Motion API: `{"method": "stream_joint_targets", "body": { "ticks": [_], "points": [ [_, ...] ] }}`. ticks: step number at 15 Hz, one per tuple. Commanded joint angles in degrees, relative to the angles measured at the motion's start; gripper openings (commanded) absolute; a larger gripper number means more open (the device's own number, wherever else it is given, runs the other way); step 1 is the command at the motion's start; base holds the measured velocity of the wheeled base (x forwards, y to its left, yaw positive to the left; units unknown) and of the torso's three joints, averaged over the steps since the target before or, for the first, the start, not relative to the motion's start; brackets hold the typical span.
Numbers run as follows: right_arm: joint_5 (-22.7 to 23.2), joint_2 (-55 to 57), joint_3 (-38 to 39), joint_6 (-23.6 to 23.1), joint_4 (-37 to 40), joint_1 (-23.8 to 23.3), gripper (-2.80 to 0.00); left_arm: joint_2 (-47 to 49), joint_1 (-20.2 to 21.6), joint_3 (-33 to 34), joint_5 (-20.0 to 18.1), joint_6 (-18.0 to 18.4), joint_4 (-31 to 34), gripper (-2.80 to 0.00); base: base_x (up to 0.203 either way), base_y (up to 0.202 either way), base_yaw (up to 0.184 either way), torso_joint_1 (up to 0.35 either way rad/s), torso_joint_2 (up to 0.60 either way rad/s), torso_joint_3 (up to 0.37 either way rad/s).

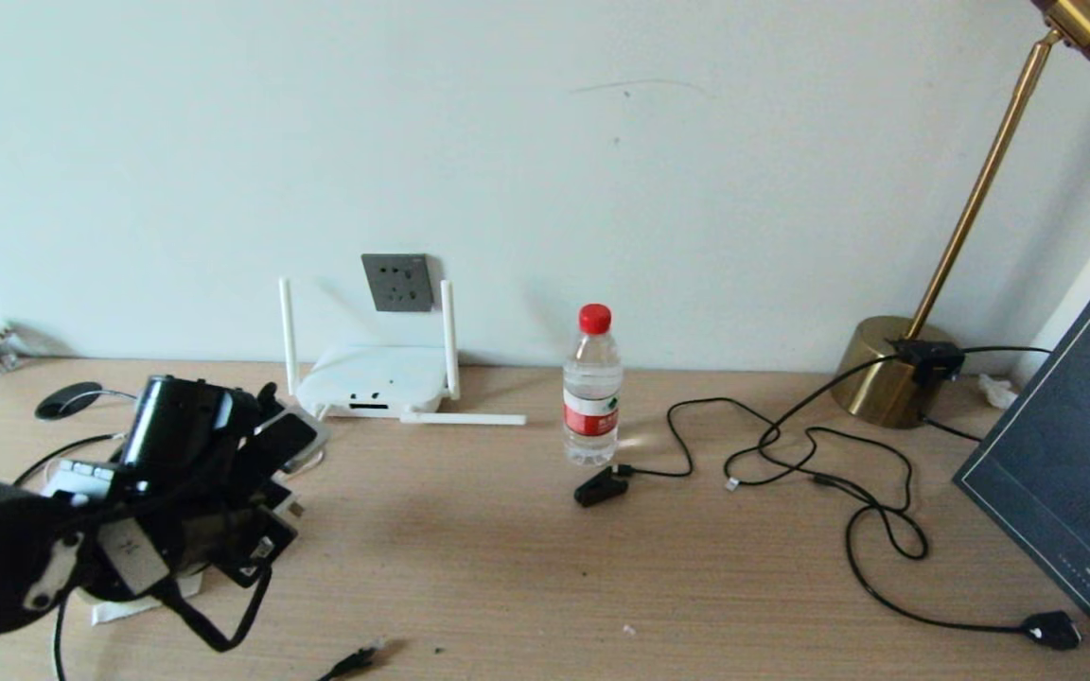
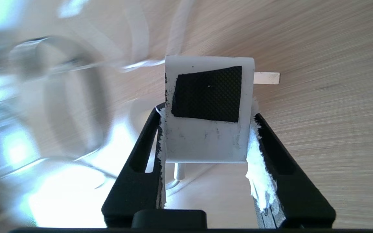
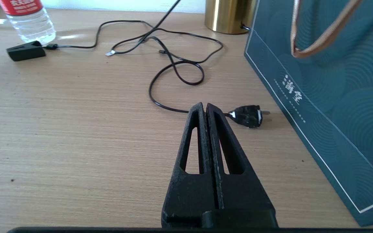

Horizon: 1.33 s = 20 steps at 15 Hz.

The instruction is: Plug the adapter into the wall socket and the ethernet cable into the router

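My left gripper has its two black fingers pressed on both sides of the adapter. The adapter is a small white cube with a dark square on the face I see, and a metal pin sticks out of one side. Its thin white cord hangs out from under it. From the head view, my left gripper is low over the left part of the wooden table.

My right gripper has its fingers pressed flat together with nothing in them. It sits low over the right part of the table, near a black plug and beside a dark blue bag.

The wall socket is a grey square on the wall, straight behind the router. The router is a flat white box touching the wall, with two sticks up and one lying flat on the table. In the head view, my left gripper reaches right up to the router's left front corner.

A water bottle with a red cap stands right of the router. A black clip lies just in front of it. Black cables loop across the table toward a gold lamp. The ethernet cable shows its end at the near edge of the table.
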Motion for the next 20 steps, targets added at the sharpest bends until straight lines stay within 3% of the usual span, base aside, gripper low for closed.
{"method": "stream_joint_targets", "body": {
  "ticks": [1, 3, 5, 6, 11, 14, 15, 20],
  "points": [
    [0.0, 0.0, 0.0, 0.0, 0.0, 0.0, -2.80, 2.9, -5.1, -0.7, 13.6, 2.4, -0.1, -2.80, 0.000, 0.000, 0.000, 0.000, 0.00, 0.000],
    [0.0, 0.0, 0.0, 0.0, 0.0, 0.0, -2.80, 6.4, -6.3, -2.0, 19.1, 3.1, -0.2, -2.80, 0.000, 0.000, 0.000, 0.000, 0.00, 0.000],
    [0.0, 0.0, 0.0, 0.0, 0.0, 0.0, -2.80, 9.9, -6.9, -3.4, 27.0, 3.2, -0.6, -2.80, 0.000, 0.000, 0.000, 0.000, 0.00, 0.000],
    [0.0, 0.0, 0.0, 0.0, 0.0, 0.0, -2.80, 11.4, -7.1, -4.2, 28.8, 3.2, -0.8, -2.80, 0.000, 0.000, 0.000, 0.000, 0.00, 0.000],
    [0.0, 0.0, 0.0, 0.0, 0.0, 0.0, -2.80, 18.3, -6.2, -7.2, 30.7, 2.7, -5.6, -2.80, 0.000, 0.000, 0.000, 0.000, 0.00, 0.000],
    [0.0, 0.0, 0.0, 0.0, 0.0, 0.0, -2.80, 23.1, -4.4, -8.9, 35.6, 2.0, -10.6, -2.80, 0.000, 0.000, 0.000, 0.000, 0.00, 0.000],
    [0.0, 0.0, 0.0, 0.0, 0.0, 0.0, -2.80, 24.1, -4.2, -9.1, 36.0, 1.4, -13.5, -2.80, 0.000, 0.000, 0.000, 0.000, 0.00, 0.000],
    [0.0, 0.0, 0.0, 0.0, 0.0, 0.0, -2.80, 25.3, -3.6, -8.9, 36.1, 1.1, -15.6, -2.80, 0.000, 0.000, 0.000, 0.000, 0.00, 0.000]
  ]
}}
